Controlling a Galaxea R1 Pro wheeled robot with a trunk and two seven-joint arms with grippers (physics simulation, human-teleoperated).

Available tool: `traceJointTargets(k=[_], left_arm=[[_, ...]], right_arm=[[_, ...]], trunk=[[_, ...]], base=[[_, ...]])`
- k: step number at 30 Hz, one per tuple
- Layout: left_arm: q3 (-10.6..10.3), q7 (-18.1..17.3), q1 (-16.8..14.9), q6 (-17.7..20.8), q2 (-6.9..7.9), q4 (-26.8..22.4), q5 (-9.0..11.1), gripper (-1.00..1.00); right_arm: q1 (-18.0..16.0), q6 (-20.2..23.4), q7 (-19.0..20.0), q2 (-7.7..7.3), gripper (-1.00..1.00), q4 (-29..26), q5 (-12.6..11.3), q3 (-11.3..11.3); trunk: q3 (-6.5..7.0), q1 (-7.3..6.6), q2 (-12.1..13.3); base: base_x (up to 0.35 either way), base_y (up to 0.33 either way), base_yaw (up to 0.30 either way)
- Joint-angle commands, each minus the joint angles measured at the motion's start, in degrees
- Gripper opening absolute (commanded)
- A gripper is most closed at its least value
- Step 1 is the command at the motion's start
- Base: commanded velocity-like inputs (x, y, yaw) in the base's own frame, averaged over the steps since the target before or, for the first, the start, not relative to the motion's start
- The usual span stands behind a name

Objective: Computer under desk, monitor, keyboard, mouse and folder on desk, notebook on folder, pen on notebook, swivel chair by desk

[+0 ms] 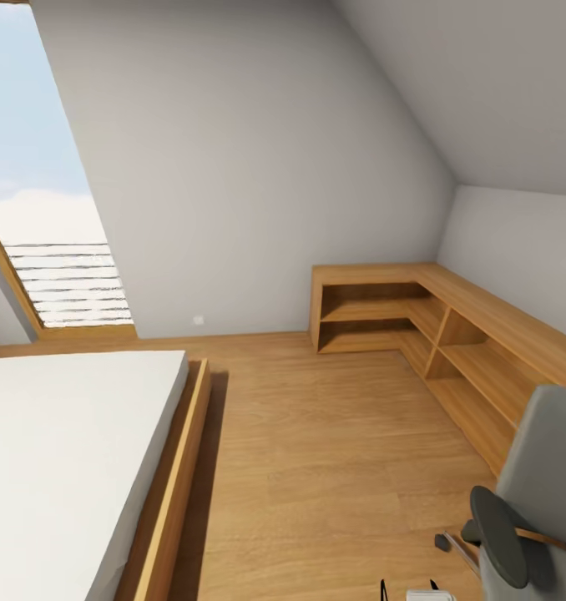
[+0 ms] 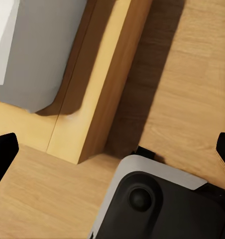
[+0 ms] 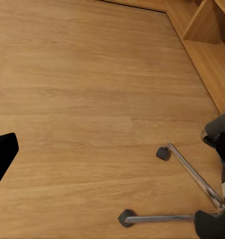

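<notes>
An attic bedroom seen from the robot's head. At far left, a slanted window with slatted blinds [image 1: 70,284] shows sky. Below it, near left, lies a bed with a white mattress [image 1: 58,451] on a pale wooden frame [image 1: 176,492], its long axis running from near to far. A bare wooden plank floor [image 1: 316,467] fills the middle. At the far right corner stands a low L-shaped wooden shelf unit [image 1: 416,321], its shelves open.

Near right is the grey upholstered swivel chair [image 1: 538,492] with a black armrest [image 1: 497,534]; its back stands upright, and chrome legs on casters [image 3: 165,153] spread over the floor. Its seat is partly out of frame, so whether a folder lies there cannot be told.

The left tool [image 2: 112,149] and right tool [image 3: 112,149] each show dark fingertips far apart, spread wide and empty.

The robot seems to be travelling; next it likely must turn toward the chair and find the worktop.
</notes>
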Motion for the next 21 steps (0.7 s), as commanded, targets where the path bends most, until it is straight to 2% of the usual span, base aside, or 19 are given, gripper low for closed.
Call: traceJointTargets(k=[1,21], left_arm=[[-0.5,0.4,0.0,-0.1,0.07,-0.2,0.4,1.00],[-0.5,0.4,0.0,-0.2,0.06,-0.2,0.3,1.00]], right_arm=[[0.0,-0.1,-0.4,0.04,1.00,0.0,-0.2,0.5],[0.0,-0.1,-0.3,0.17,1.00,0.0,-0.2,0.6]], trunk=[[-0.07,0.04,-0.1],[-0.07,0.04,-0.1]], base=[[0.282,0.000,0.000],[0.319,0.000,0.000]])
